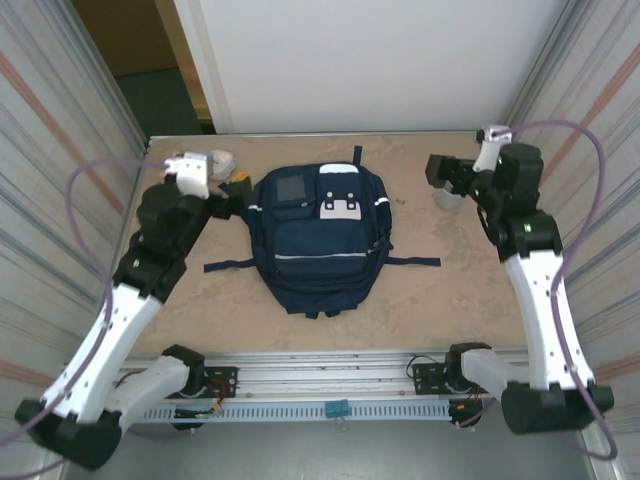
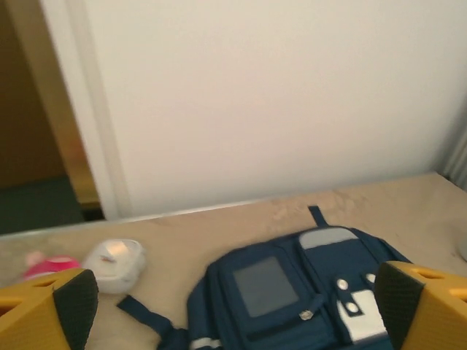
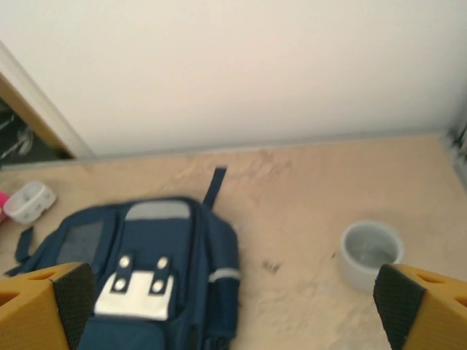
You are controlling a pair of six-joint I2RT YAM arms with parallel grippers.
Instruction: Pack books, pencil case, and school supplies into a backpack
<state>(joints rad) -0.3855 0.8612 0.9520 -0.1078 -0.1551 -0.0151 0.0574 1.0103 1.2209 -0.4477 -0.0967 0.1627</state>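
The navy backpack (image 1: 320, 240) lies flat in the middle of the table, front side up, with its grey patch (image 2: 266, 284) and white patch (image 3: 135, 295) showing. My left gripper (image 1: 238, 192) hovers at the backpack's upper left corner, jaws wide open and holding nothing; in the left wrist view the left gripper (image 2: 233, 313) has its yellow fingers (image 2: 51, 306) at the frame's lower corners. My right gripper (image 1: 443, 172) is raised to the right of the backpack, open and holding nothing, and its yellow fingers (image 3: 419, 310) stand wide apart. The books, pencil case and school supplies are out of view.
A grey cup (image 3: 371, 251) stands on the table right of the backpack, under the right gripper (image 3: 233, 306). A white round container (image 2: 115, 264) and a pink object (image 2: 45, 264) sit at the back left. Backpack straps (image 1: 415, 262) stick out sideways. Striped walls close both sides.
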